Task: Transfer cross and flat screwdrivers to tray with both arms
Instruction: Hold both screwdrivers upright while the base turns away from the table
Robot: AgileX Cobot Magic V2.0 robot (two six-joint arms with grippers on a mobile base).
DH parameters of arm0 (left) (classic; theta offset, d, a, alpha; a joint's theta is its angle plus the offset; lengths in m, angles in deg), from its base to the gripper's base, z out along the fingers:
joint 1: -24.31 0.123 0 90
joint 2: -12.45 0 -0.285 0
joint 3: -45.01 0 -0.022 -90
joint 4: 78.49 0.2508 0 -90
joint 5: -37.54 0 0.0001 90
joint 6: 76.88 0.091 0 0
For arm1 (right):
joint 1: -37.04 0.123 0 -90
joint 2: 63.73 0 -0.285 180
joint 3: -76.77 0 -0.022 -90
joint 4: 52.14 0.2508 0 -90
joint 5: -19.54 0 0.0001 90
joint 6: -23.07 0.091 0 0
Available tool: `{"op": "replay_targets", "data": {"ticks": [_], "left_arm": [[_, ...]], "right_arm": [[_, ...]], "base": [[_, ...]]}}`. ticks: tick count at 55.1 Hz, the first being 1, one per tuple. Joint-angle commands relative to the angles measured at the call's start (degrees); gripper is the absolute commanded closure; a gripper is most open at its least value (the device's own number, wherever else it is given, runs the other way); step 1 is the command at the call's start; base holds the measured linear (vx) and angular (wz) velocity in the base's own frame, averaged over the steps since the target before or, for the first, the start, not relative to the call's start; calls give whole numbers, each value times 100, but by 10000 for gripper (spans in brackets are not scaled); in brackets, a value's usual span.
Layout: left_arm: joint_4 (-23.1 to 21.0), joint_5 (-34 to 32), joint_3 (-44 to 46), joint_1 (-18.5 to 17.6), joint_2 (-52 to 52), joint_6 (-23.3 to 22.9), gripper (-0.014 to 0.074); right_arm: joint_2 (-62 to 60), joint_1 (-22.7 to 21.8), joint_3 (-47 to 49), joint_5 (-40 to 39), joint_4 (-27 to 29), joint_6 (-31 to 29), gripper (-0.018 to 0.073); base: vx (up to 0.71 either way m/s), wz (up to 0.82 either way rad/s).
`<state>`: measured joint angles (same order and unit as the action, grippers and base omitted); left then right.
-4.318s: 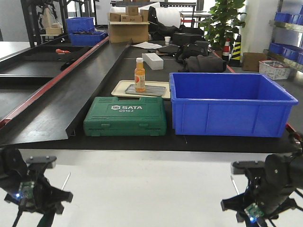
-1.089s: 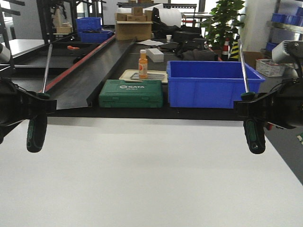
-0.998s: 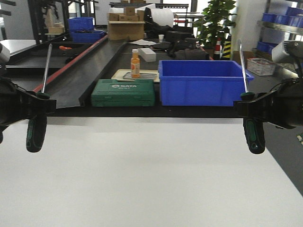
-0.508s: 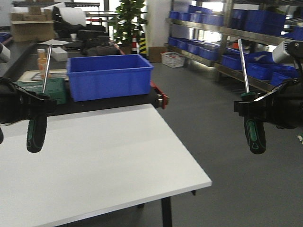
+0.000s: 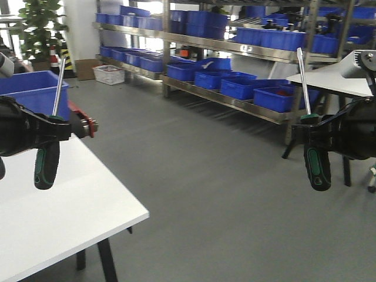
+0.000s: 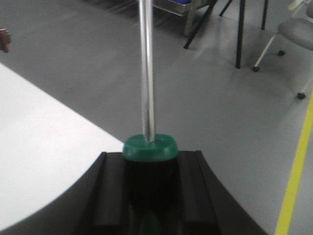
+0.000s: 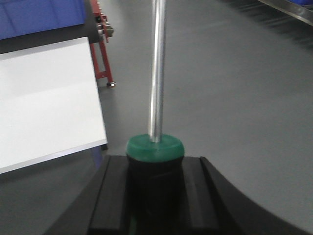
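Note:
My left gripper [image 5: 48, 130] is shut on one screwdriver [image 5: 46, 166], held upright with the black-and-green handle hanging down and the silver shaft pointing up. In the left wrist view that screwdriver [image 6: 147, 98] rises from between the black fingers [image 6: 191, 191] of the left gripper [image 6: 149, 196]. My right gripper [image 5: 311, 138] is shut on the other screwdriver [image 5: 318, 169], also upright, out over the grey floor. The right wrist view shows this screwdriver [image 7: 157, 73] clamped in the right gripper [image 7: 155, 196]. The tray is out of view.
A white table [image 5: 53, 217] ends at a corner on the left, with a blue bin [image 5: 26, 88] behind it. Steel shelving [image 5: 235, 53] with several blue bins lines the far wall. A second white table [image 5: 329, 79] stands at the right. Grey floor [image 5: 205, 194] fills the middle.
The whole view has swung right: the workbench with the green case and blue bin slid off to the left, and shelving and open floor came in. Both grippers keep their screwdrivers.

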<state>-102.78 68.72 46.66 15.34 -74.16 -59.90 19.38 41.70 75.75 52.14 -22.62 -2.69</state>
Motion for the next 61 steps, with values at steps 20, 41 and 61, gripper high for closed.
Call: {"op": "replay_targets", "data": {"ticks": [20,41,61], "left_arm": [[-154,-442,163,-24,209,-35,594],[-154,-437,163,-24,209,-35,594],[-154,-437,163,-24,209,-35,594]], "right_arm": [[-193,-26,208,-464,123,-56,567],[-193,-26,208,-464,123,-56,567],[-193,-26,208,-463,129,-56,567]], "base": [[8,-54],[18,-46],[30,-45]]}}
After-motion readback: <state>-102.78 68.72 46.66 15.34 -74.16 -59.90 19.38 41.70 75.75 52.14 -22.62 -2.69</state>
